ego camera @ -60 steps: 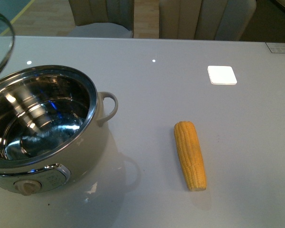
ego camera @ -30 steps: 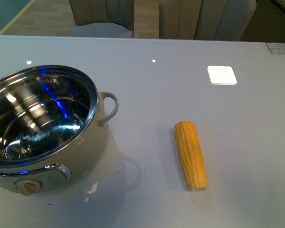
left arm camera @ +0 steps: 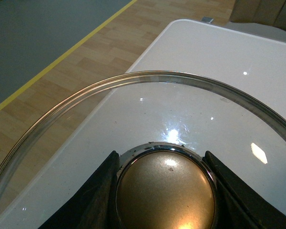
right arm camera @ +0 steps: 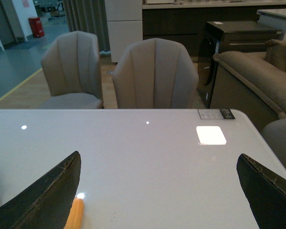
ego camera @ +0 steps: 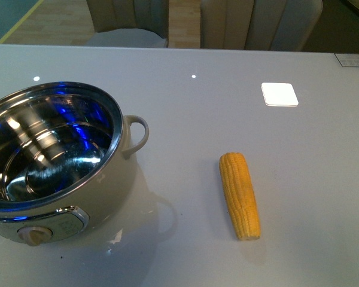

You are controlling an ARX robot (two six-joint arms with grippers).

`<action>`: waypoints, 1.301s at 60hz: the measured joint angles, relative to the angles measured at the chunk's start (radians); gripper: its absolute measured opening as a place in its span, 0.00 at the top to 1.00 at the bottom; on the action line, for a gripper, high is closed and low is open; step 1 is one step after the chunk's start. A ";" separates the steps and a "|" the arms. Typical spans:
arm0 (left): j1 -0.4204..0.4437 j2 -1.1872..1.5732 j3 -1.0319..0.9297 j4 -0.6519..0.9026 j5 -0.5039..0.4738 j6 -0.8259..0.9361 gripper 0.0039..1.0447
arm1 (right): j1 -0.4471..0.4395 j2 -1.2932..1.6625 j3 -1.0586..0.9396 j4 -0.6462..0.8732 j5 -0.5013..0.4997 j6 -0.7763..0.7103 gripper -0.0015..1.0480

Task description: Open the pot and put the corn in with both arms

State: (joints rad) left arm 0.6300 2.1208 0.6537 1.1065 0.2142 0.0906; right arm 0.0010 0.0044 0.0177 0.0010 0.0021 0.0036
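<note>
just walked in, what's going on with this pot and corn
The left hand grips the knob of the round glass lid, held away from the big cream-white electric pot, which stands open and empty. The yellow corn cob lies untouched on the white table beside the pot. The right hand is open above the table, holding nothing.

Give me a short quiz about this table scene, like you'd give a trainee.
1. True or false: the corn lies inside the pot.
2. Which tool clamps the glass lid by its knob? A) left tool B) right tool
3. Fill in: the right tool's jaws stand ___.
Key: 1 false, it lies on the table beside the pot. 2 A. 3 open.
</note>
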 joint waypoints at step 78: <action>0.034 0.508 0.211 0.249 0.152 0.117 0.57 | 0.000 0.000 0.000 0.000 0.000 0.000 0.08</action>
State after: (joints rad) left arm 0.6643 2.6286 0.8646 1.3556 0.3660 0.2081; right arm 0.0010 0.0044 0.0177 0.0010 0.0021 0.0036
